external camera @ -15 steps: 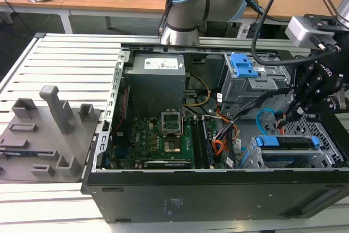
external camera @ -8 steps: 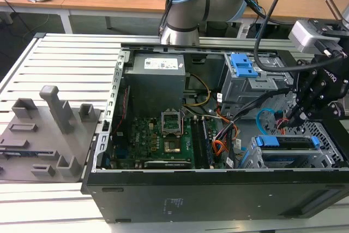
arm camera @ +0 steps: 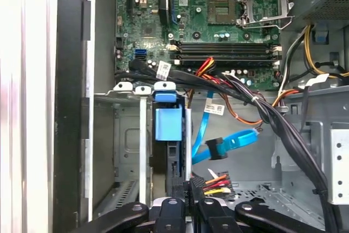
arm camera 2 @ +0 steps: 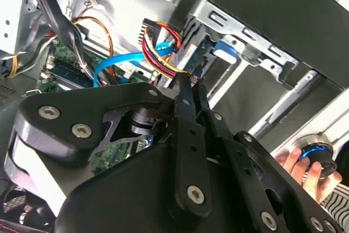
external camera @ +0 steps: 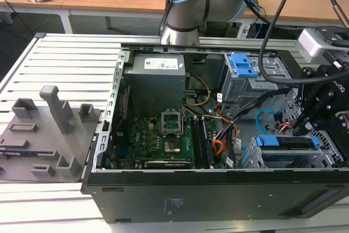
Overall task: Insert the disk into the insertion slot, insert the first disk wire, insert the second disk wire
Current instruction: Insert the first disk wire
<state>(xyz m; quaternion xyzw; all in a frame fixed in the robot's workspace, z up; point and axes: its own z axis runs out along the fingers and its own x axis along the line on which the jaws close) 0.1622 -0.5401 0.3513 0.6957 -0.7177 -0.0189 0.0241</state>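
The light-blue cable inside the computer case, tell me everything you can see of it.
The second disk wire is a thin, flat, light-blue cable, plastic-looking. It emerges from behind the black cable bundle, folds into a V beside the disk and carries a black plug near the bend. It hangs slack; where its ends go cannot be told.

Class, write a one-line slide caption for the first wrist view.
Pincer holds the first disk wire beside the disk seated in the insertion slot.

The blue-framed disk (external camera: 288, 143) stands on edge in the insertion slot (external camera: 329, 155), 4 o'clock in the exterior view. My jaws pinch the first disk wire (arm camera: 217, 180) by its black connector. The second disk wire (external camera: 264, 117) loops at the disk's 11 o'clock, plug free.
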